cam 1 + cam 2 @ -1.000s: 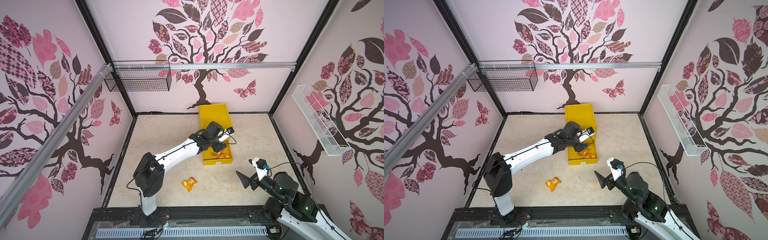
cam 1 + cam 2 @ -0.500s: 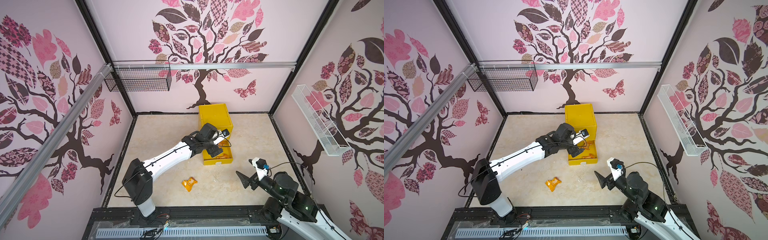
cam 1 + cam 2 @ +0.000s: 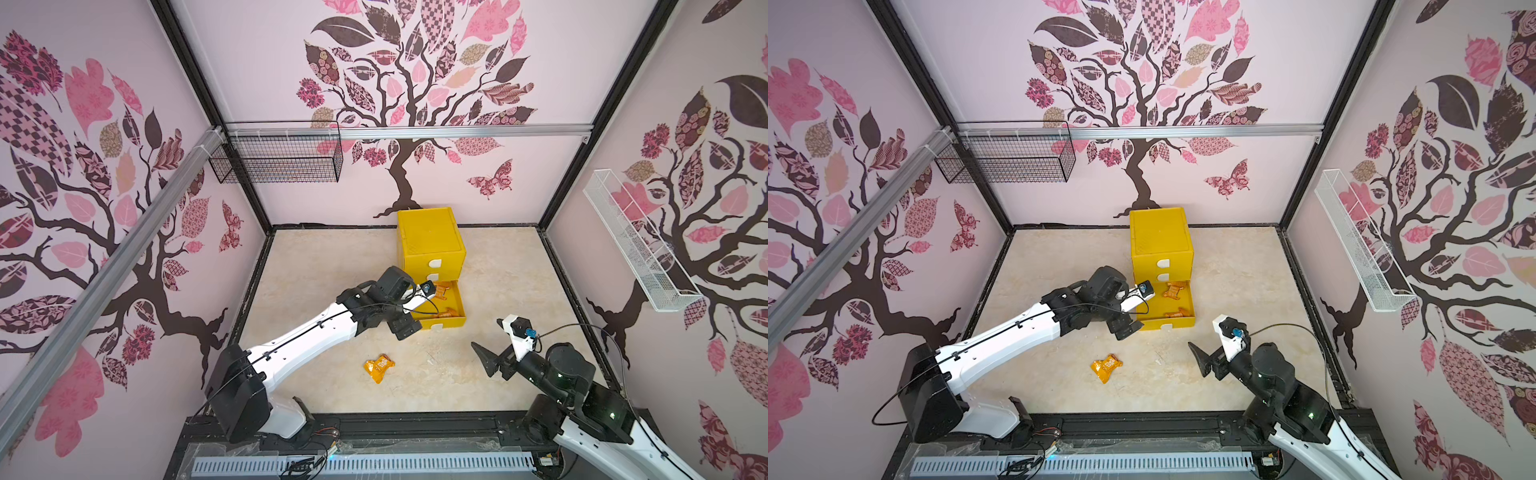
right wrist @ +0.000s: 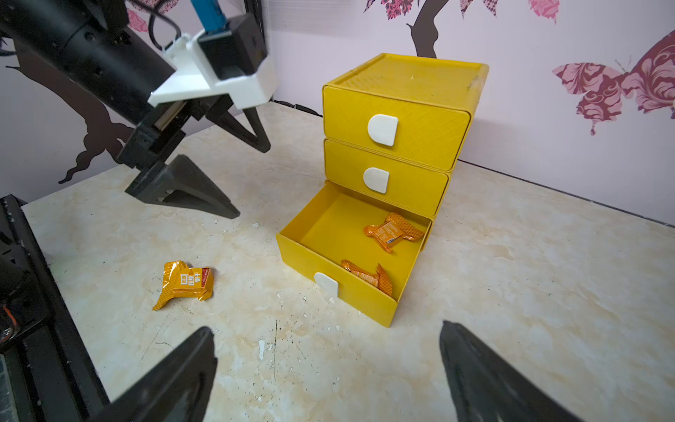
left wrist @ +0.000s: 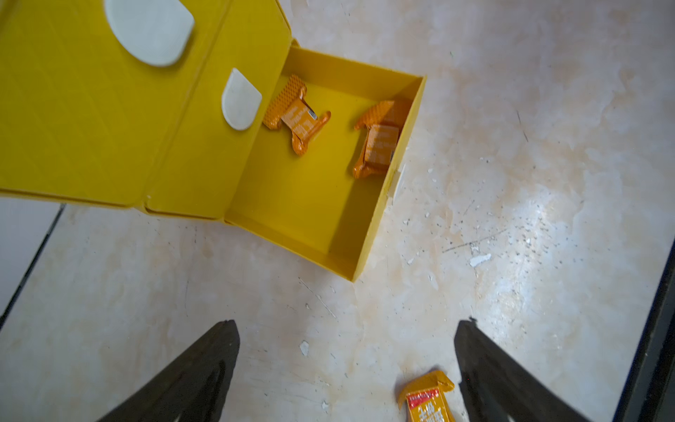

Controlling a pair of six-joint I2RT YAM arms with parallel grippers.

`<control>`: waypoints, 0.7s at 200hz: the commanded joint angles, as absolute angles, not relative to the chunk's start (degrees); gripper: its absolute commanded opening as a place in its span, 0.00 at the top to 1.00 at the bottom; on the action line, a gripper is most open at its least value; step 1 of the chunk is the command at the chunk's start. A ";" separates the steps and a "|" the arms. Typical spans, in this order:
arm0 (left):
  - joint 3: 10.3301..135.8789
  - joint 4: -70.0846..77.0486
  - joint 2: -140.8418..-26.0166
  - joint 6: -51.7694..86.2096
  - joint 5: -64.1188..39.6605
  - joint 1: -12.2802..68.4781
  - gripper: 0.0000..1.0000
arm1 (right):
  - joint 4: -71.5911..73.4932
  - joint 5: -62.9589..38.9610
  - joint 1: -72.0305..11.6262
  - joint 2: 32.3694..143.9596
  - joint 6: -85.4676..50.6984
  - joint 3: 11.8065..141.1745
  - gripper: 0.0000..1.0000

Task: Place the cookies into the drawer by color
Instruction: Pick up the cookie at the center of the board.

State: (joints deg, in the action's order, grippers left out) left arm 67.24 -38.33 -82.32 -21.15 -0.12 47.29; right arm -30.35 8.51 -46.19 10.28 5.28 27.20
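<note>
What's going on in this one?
A two-arm robot is sorting cookies into a yellow drawer chest. The bottom drawer is pulled out, with two orange cookies inside. The left gripper hovers open beside it, holding nothing. A third orange cookie lies on the table. The right gripper is open and empty. The upper two drawers are shut.

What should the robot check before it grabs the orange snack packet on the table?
1. Bottom drawer of the yellow plastic chest pulled open: ok.
2. Room beside the two orange foil packets inside: ok.
3. Crinkly orange foil packet on the beige marble table, nothing on it: ok.
4. Left gripper open, empty: ok.
5. Right gripper open, away from that packet: ok.
</note>
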 commanded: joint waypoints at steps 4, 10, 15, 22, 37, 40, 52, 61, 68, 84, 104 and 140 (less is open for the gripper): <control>61.08 -42.32 -78.62 -19.97 -2.69 47.29 0.03 | -29.44 8.35 -45.71 10.79 5.60 26.85 0.01; 59.72 -42.04 -77.76 -19.80 -2.65 47.29 0.02 | -29.43 8.31 -45.76 10.81 5.58 26.81 0.01; 58.49 -41.76 -77.18 -19.76 -2.66 47.27 0.03 | -29.42 8.19 -45.77 10.94 5.66 26.81 0.01; 57.01 -41.43 -76.36 -20.39 -2.78 47.21 0.02 | -29.51 7.76 -45.74 11.14 5.71 26.95 0.01; 54.16 -40.52 -75.75 -20.74 -2.88 47.15 0.02 | -29.53 7.62 -45.75 11.21 5.86 26.94 0.01; 53.69 -40.35 -75.74 -20.68 -2.94 47.13 0.03 | -29.52 7.70 -45.76 11.11 5.83 26.91 0.01; 52.25 -39.72 -75.68 -20.43 -3.42 47.17 0.02 | -29.45 8.15 -45.75 10.94 5.66 26.82 0.01; 51.30 -39.13 -75.50 -20.15 -3.81 47.16 0.02 | -29.36 8.18 -45.63 11.06 5.71 26.84 0.01; 50.39 -38.58 -75.33 -19.98 -4.25 47.16 0.03 | -29.44 7.82 -45.69 11.31 5.68 26.89 0.01; 48.45 -37.50 -75.96 -19.07 -5.12 47.12 0.03 | -29.55 7.42 -45.64 11.43 5.87 26.97 0.01; 46.45 -36.82 -76.53 -18.54 -7.44 47.14 0.02 | -29.36 8.32 -45.64 10.66 5.71 26.81 0.01; 43.60 -34.19 -77.43 -17.82 -7.16 46.91 0.03 | -29.53 7.66 -45.69 10.73 5.88 26.91 0.01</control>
